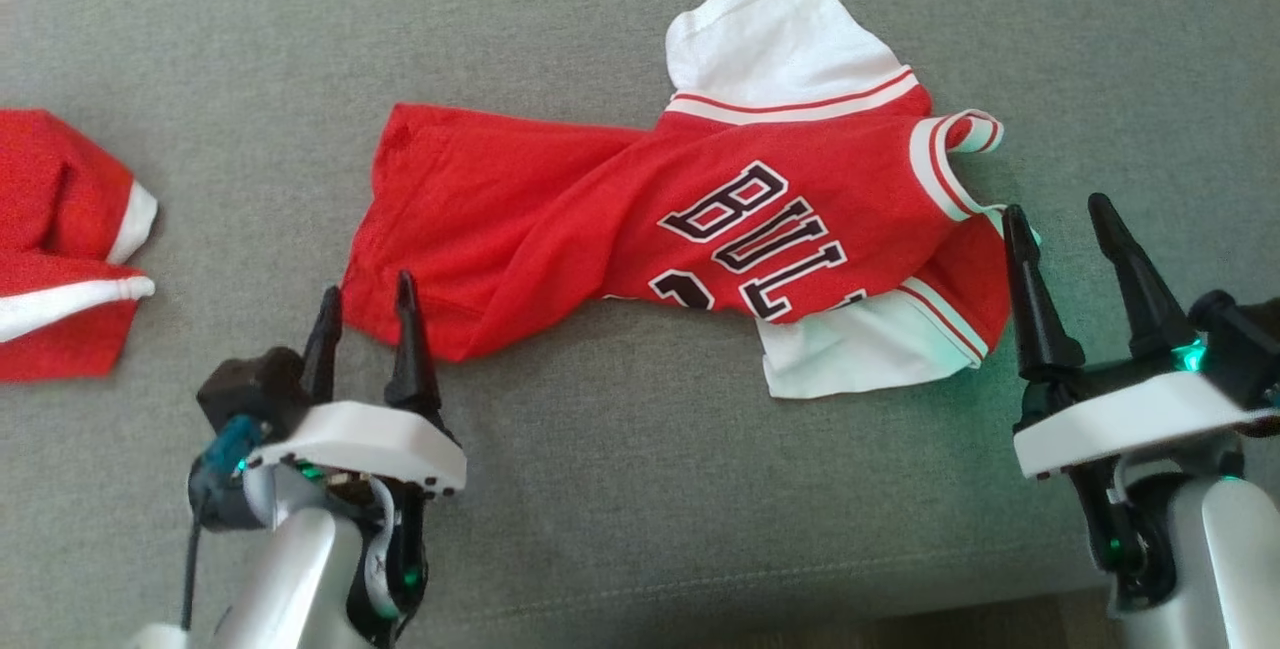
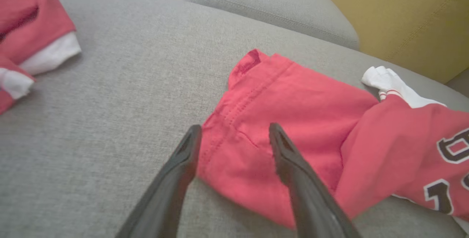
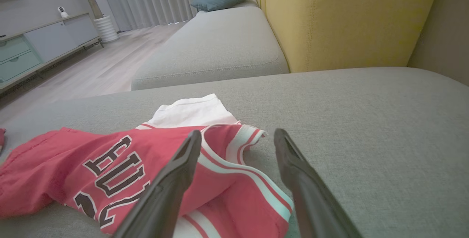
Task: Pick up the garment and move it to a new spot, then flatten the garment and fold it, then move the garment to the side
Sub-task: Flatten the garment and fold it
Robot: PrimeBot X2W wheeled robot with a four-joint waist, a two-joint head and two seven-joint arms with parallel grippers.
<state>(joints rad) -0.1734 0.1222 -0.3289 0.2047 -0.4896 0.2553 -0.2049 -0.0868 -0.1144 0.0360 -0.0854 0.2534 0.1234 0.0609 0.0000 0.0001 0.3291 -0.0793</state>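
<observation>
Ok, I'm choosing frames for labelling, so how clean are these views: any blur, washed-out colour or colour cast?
Head view: sharp, jersey deep red, a green glow from the right gripper tinting its white sleeve. Left wrist view: soft, left fingers blurred, the red washed towards pink. Right wrist view: right fingers blurred near the lens, lettering readable.

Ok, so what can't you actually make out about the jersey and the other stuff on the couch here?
Lettering on the jersey, head view: the word and number end under the jersey's own fold.
The second red garment, head view: cut off by the left edge, type unclear.
The left gripper, left wrist view: blur hides whether its tips touch the hem.
</observation>
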